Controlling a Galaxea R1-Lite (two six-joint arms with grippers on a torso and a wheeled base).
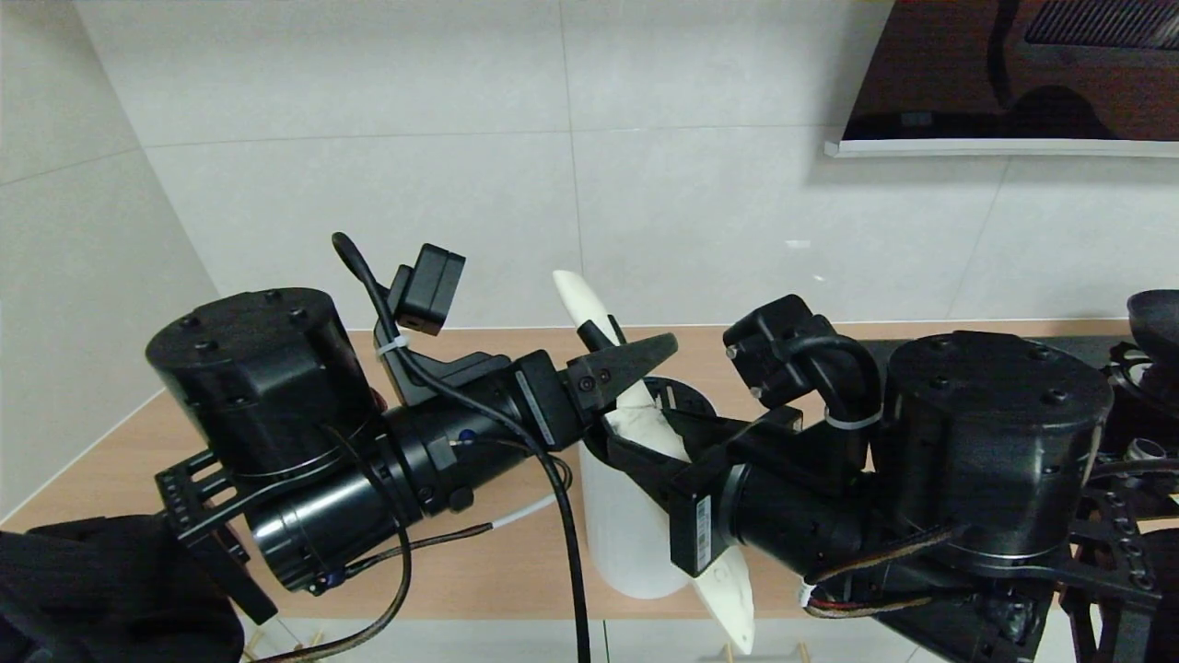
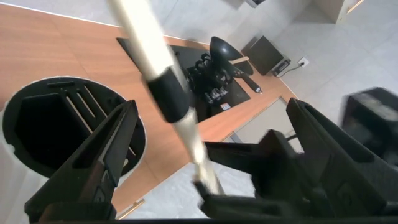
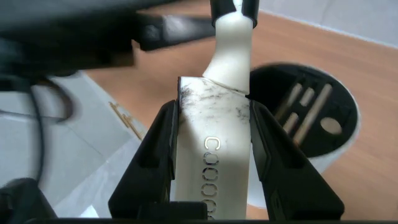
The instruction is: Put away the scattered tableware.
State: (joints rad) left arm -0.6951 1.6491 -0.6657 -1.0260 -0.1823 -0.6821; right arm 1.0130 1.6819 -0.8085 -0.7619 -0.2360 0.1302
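Observation:
A white knife with a black band on its handle hangs tilted above a white utensil holder (image 1: 626, 525) on the wooden counter. My right gripper (image 1: 659, 433) is shut on the knife's flat blade (image 3: 214, 143), its fingers pressed against both edges. My left gripper (image 1: 626, 354) is open, with the knife handle (image 2: 168, 93) passing between its spread fingers without touching them. The holder's black divided top (image 2: 50, 124) has a few thin sticks standing in its slots (image 3: 308, 109).
The wooden counter (image 1: 461, 552) runs along a tiled wall. A black cooktop with a dark pot (image 1: 1156, 318) lies at the right, under a range hood (image 1: 1013, 74). Thin wooden sticks (image 3: 124, 118) lie on the pale surface below the counter's front edge.

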